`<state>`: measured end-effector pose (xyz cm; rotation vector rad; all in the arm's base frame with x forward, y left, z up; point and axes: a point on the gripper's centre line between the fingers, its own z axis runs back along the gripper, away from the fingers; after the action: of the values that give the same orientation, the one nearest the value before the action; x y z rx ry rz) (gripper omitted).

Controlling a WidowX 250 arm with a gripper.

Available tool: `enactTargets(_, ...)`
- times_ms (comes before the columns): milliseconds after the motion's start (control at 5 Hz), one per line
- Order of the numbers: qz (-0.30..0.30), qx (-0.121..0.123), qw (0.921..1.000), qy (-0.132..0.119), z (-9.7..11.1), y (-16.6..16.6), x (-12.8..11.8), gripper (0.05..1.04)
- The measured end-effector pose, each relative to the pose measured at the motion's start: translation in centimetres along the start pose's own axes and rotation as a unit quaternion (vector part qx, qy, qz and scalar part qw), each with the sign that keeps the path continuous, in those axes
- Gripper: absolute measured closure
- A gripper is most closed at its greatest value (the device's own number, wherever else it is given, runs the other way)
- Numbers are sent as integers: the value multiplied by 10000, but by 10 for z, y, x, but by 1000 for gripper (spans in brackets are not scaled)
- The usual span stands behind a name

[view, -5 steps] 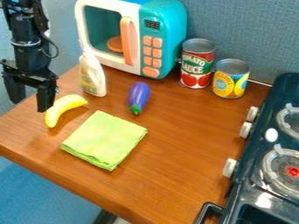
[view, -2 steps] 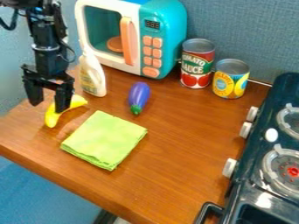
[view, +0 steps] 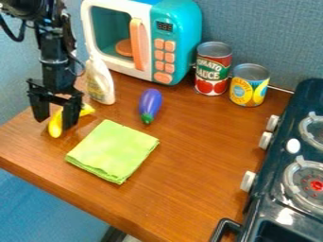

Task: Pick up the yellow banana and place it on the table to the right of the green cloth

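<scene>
Gripper (view: 55,125) shifted right in view from beside the banana (view: 55,129), then lowered. Banana's lower end now framed between the 2 fingers (view: 71,116); its middle, exposed in the 1st frame, is now covered by 1 of them.

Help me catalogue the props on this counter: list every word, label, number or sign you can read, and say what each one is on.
"TOMATO SAUCE": on the red-labelled can.
"888", as best I can tell: on the display of the toy microwave; the digits are blurred.
Too small or blurred to read: the print on the yellow-and-blue can, the white bottle's label and any marks on the orange buttons.
</scene>
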<state>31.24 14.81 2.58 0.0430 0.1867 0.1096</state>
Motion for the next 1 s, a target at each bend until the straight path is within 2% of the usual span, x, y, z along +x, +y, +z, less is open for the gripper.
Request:
enactTargets(200, 212, 142, 9993, 258, -8, 2, 0, 408)
enactTargets(400, 330, 186, 9991, 166, -7, -3, 3, 583)
enactTargets(600, 542, 9, 9985, -65, -3, -11, -6, 584)
enactTargets(800, 876, -157, 9934, -724, 34, -13, -26, 584)
enactTargets(1000, 1232, 238, 9858, -1114, 73, -26, -42, 584)
